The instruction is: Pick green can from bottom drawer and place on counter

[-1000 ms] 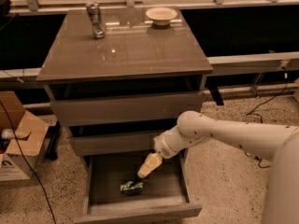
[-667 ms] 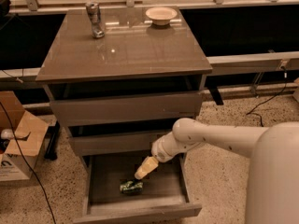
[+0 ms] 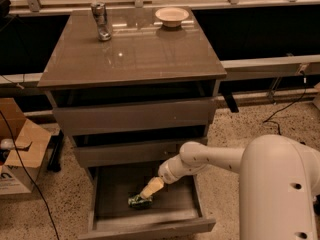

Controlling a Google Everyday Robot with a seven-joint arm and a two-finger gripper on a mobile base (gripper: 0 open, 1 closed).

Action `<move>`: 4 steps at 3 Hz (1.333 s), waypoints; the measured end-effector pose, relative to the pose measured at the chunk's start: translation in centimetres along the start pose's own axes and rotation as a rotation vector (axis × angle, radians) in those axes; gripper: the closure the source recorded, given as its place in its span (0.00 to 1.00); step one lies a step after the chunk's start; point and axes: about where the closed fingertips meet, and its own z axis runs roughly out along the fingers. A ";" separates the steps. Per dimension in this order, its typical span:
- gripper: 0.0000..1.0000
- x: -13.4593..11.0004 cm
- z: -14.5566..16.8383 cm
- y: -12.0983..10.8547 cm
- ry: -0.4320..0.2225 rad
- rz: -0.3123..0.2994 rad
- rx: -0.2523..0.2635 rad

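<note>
Gripper: the cream gripper (image 3: 147,194) hangs low inside the open bottom drawer (image 3: 150,228). It slants down and to the left off the white arm (image 3: 210,159), which comes in over the drawer's right wall.
Gripper state: I cannot tell whether it is apart, together or clamped on the can. Its tip meets the can's upper right edge in this view.
Green can: the green can (image 3: 138,201) seems to lie on its side on the drawer floor, right at the gripper's tip and slightly left of it, toward the front middle.
Bottom drawer: it is pulled out well past the drawers above, which gives the arm room to slant in under them.
Upper drawers: the two narrower drawers (image 3: 135,115) sit above and behind the gripper, pushed further in.
Counter: the counter (image 3: 135,54) lies well above the gripper. The silver can (image 3: 101,21) and cream bowl (image 3: 172,16) stand at its far edge, so the near part looks the likely landing place.
Step in hand: probably the reach or grasp, with the lift and placing not yet done.
Risk: a can lying down may roll away if nudged from one side.
</note>
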 end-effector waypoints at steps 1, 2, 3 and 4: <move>0.00 0.3 0.5 0.0 0.001 0.006 -0.005; 0.00 1.1 3.3 -0.7 0.042 0.046 0.000; 0.00 2.7 8.1 -1.8 0.103 0.072 0.019; 0.00 4.5 12.9 -2.7 0.167 0.083 0.030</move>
